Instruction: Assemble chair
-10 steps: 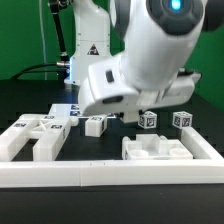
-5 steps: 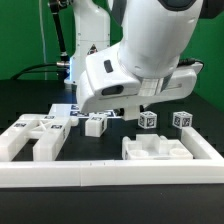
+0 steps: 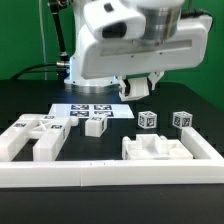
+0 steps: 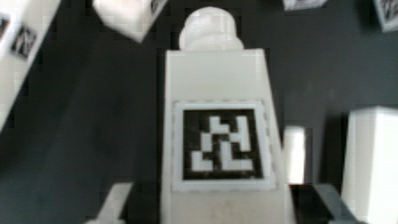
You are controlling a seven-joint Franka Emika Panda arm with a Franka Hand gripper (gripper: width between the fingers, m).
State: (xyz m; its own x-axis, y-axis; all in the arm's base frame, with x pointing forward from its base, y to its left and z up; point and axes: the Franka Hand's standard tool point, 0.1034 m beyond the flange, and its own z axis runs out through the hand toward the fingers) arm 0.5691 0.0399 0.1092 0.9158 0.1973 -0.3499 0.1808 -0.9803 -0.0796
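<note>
Arm shell (image 3: 130, 40): glossy white, bulky, boxy with rounded corners; grey where shaded underneath.
Gripper (image 3: 137, 90): small and off-white; its fingers (image 4: 118, 205) show in the wrist view as pale grey, blurred blocks.
Base (image 3: 72, 62): smooth white column.
Cable (image 3: 30, 70): thin, dark, running to the base.

It was a robotics lab: a black table (image 3: 105, 148) held a tagged marker board (image 3: 88, 109) and a white border rail (image 3: 100, 176), with a green backdrop (image 3: 20, 35) behind.

Open bench (image 3: 100, 146) between left panel (image 3: 22, 134) and right panel (image 3: 155, 150); blocked near by border rail (image 3: 110, 172), far by cube (image 3: 95, 126).
</note>
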